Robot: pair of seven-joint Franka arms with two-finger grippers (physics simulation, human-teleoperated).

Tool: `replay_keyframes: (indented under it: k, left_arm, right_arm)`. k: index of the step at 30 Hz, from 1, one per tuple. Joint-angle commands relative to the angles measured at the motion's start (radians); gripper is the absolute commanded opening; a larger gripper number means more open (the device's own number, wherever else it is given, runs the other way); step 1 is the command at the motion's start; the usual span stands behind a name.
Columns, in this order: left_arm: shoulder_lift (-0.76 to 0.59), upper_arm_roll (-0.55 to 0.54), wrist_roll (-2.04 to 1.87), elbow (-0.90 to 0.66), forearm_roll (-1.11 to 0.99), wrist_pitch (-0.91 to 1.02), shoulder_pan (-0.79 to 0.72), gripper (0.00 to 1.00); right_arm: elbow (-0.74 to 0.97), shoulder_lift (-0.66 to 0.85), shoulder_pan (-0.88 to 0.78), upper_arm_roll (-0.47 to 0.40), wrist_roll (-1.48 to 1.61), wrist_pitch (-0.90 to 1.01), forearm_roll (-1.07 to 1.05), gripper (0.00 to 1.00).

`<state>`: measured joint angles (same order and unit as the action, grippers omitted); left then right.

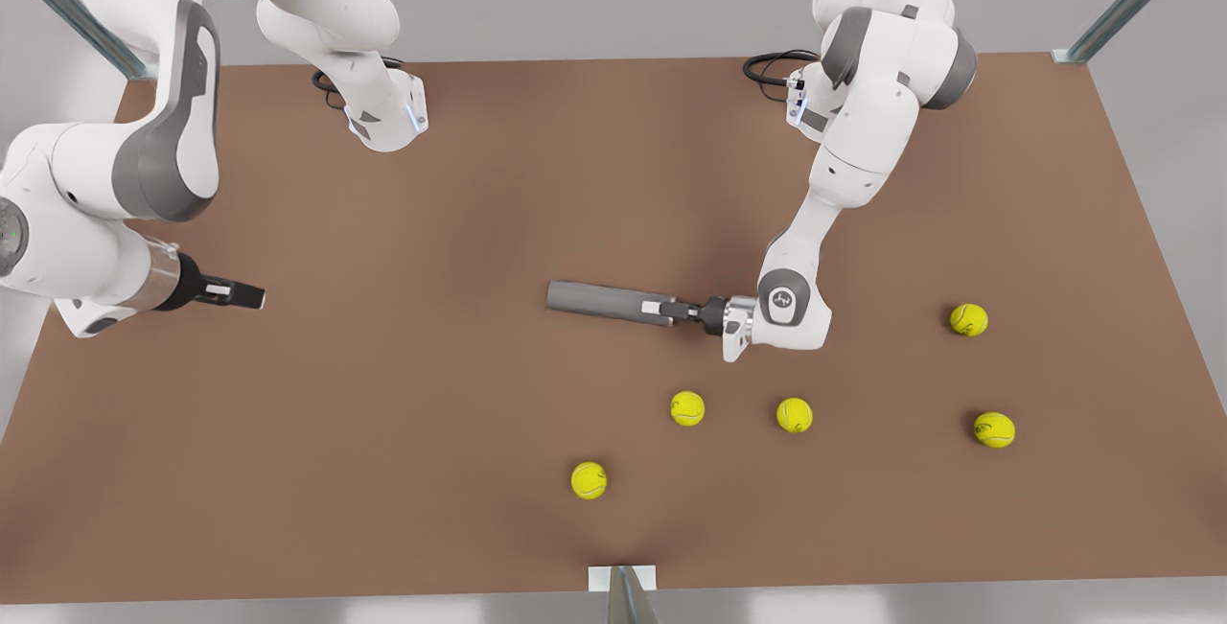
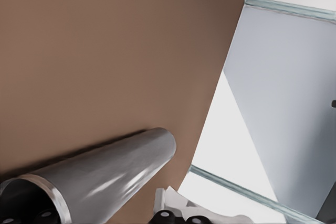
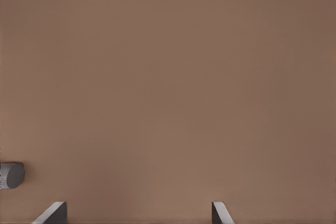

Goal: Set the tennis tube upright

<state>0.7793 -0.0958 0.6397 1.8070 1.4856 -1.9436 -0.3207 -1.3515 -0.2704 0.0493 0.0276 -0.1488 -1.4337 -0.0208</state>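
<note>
The tennis tube [image 1: 599,300] is a slim dark-grey cylinder lying on its side near the middle of the brown table [image 1: 431,432]. Its silvery rim faces the front view's right. My left gripper [image 1: 671,308] reaches in level from that side and is open at the rim end. The left wrist view looks along the tube [image 2: 115,171], rim nearest the camera. My right gripper [image 1: 251,296] waits open over the table at the front view's left, far from the tube. In the right wrist view its fingertips [image 3: 52,213] stand wide apart, and the tube's closed end [image 3: 10,175] is at the frame's edge.
Several yellow tennis balls lie loose on the table: one [image 1: 687,408] just in front of the tube, another [image 1: 794,415] beside it, one [image 1: 589,480] nearer the front edge, others at the front view's right [image 1: 969,319]. Both arm bases stand at the far edge.
</note>
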Motion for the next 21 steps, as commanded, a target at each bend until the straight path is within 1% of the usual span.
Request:
replay_keyframes:
  k: [1, 3, 4, 6, 8, 11, 20, 21]
  left_arm:
    - [0.0, -0.001, 0.0, 0.0, -0.001, 0.0, 0.0, 0.47]
    - [0.0, 0.001, 0.0, 0.0, -0.001, 0.003, 0.0, 0.45]
    - [0.0, 0.002, -0.006, -0.012, -0.001, 0.003, 0.002, 0.43]
    - [0.0, 0.002, -0.009, -0.014, -0.002, 0.003, 0.0, 0.38]
    - [0.0, 0.004, -0.009, -0.014, -0.002, 0.005, 0.002, 0.36]
    - [-0.002, 0.004, -0.008, -0.014, -0.004, 0.006, 0.002, 0.31]
    - [-0.005, 0.022, -0.003, -0.014, -0.008, 0.057, 0.0, 0.29]
    - [-0.008, 0.022, -0.002, -0.014, -0.008, 0.063, 0.0, 0.27]
  right_arm:
    - [0.0, -0.001, -0.002, 0.0, 0.0, -0.004, 0.001, 1.0]
    - [-0.002, 0.0, -0.006, 0.002, -0.002, -0.011, -0.004, 1.0]
    - [-0.006, 0.0, -0.008, 0.017, -0.003, -0.005, -0.007, 1.0]
    - [-0.006, -0.001, -0.006, 0.018, -0.002, 0.001, -0.008, 1.0]
    - [-0.003, -0.001, -0.003, 0.017, 0.0, 0.001, -0.008, 1.0]
    - [-0.002, -0.001, -0.008, 0.017, 0.0, -0.004, 0.002, 1.0]
    - [-0.008, -0.001, -0.02, 0.018, 0.008, -0.005, 0.021, 1.0]
    - [-0.008, -0.001, -0.02, 0.018, 0.008, -0.005, 0.021, 1.0]
